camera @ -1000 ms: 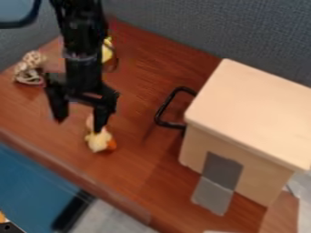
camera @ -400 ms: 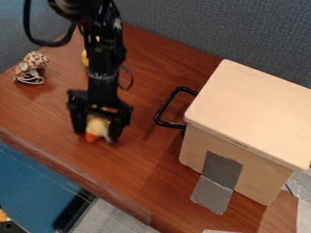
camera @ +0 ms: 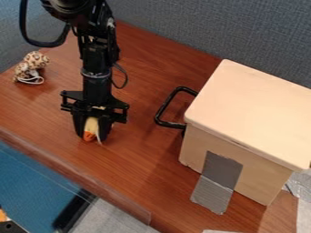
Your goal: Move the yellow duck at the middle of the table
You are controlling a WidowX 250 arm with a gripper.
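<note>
Fingers (camera: pixel 105 127) pinching yellow duck (camera: pixel 91 124) by its sides, well apart from lidded box (camera: pixel 250 109); next shift looks boxward, toward desk (camera: pixel 142 148) middle.

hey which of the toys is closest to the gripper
The yellow duck with the orange tip, clasped in the gripper; the spotted toy lies apart.

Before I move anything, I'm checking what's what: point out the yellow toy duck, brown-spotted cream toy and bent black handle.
Yellow toy duck (camera: pixel 92 124): camera view, yellow body between the jaws.
Brown-spotted cream toy (camera: pixel 36 59): camera view, its upper round part.
Bent black handle (camera: pixel 165 104): camera view, its long outer bar.
</note>
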